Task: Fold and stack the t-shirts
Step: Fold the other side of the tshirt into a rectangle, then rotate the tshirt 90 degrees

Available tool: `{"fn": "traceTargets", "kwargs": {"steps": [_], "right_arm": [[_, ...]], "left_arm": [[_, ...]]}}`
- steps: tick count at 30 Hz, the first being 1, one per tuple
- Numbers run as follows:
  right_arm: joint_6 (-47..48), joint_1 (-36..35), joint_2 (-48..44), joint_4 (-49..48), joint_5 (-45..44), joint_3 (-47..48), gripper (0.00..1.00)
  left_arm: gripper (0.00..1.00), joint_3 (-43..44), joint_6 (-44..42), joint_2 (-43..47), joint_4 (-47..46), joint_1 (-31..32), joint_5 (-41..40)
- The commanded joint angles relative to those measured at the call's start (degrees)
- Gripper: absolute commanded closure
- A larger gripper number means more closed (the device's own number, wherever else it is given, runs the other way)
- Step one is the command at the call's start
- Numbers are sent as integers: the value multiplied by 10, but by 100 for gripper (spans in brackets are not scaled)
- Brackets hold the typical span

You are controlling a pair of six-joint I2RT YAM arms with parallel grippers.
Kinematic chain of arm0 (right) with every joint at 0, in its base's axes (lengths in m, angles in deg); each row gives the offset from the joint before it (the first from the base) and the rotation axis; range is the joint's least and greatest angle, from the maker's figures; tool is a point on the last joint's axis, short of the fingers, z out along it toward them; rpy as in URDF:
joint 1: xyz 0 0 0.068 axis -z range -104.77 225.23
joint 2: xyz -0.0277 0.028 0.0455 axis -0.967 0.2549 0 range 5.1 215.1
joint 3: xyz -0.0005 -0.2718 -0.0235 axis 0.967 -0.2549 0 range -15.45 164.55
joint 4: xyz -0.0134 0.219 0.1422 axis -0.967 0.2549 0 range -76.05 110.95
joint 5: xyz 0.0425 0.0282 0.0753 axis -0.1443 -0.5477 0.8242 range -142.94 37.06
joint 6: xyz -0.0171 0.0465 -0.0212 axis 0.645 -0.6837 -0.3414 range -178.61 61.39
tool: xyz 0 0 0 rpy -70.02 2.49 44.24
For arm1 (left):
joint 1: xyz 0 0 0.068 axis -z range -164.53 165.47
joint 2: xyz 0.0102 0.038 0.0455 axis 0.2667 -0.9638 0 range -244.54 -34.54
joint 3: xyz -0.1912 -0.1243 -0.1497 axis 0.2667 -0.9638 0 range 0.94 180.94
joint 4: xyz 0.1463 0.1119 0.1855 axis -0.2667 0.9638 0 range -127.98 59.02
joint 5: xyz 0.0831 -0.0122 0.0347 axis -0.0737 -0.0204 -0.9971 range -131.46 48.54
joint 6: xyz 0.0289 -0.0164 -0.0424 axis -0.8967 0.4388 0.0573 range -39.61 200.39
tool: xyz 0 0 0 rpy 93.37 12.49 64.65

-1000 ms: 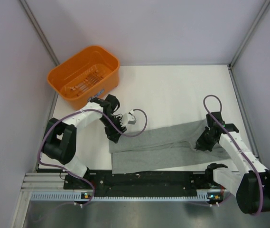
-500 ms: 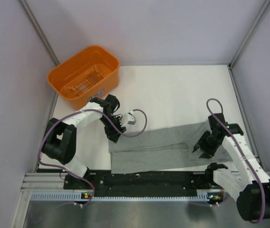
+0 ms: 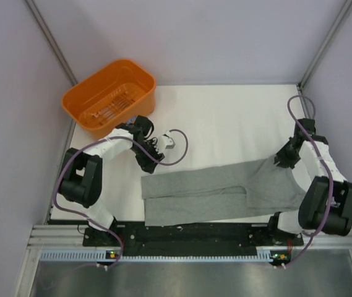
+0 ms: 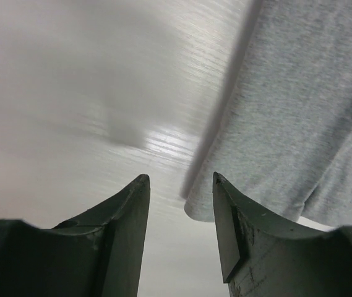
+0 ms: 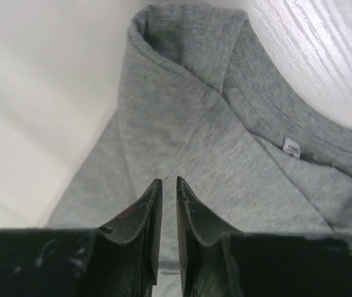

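left hand near t-shirt corner; orange basket behind it.

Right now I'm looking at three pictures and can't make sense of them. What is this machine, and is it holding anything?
These are two robot arms bolted to a table's near edge. One picture looks down from above; the other two come from cameras on each wrist, so you see dark fingers at the bottom. A grey t-shirt, folded long, lies on the white table, with an orange basket at the far left. The left gripper is open above the shirt's edge, holding nothing. The right gripper has its fingers nearly together above the neck end, gripping nothing.
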Motion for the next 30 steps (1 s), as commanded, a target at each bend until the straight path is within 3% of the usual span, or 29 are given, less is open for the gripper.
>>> {"fn": "traceTargets", "kwargs": {"steps": [1, 6, 12, 19, 21, 22, 24, 25, 27, 30], "right_arm": [[33, 7, 81, -108, -14, -7, 84], [65, 9, 92, -126, -62, 13, 71], [122, 27, 90, -137, -46, 21, 56], [149, 32, 177, -160, -1, 33, 56], [151, 34, 193, -164, 14, 38, 61], [151, 35, 198, -165, 14, 40, 70], [144, 40, 199, -168, 4, 39, 87], [142, 44, 196, -169, -14, 37, 95], [140, 58, 193, -170, -25, 37, 100], [153, 60, 200, -173, -24, 47, 100]], "left_arm": [[49, -9, 17, -26, -48, 0, -13], [44, -37, 16, -24, -78, -1, -32], [40, -55, 6, -11, -111, -6, -1], [38, -50, -18, -45, -70, -6, 43], [39, -52, -35, -43, -48, -6, 66], [41, -53, -48, -41, -36, -6, 77], [49, -60, -62, -37, -20, -6, 88], [61, -62, -62, -37, -17, -6, 89], [98, -65, -56, -44, -10, -6, 75], [100, -57, -32, -53, 0, -10, 71]]}}
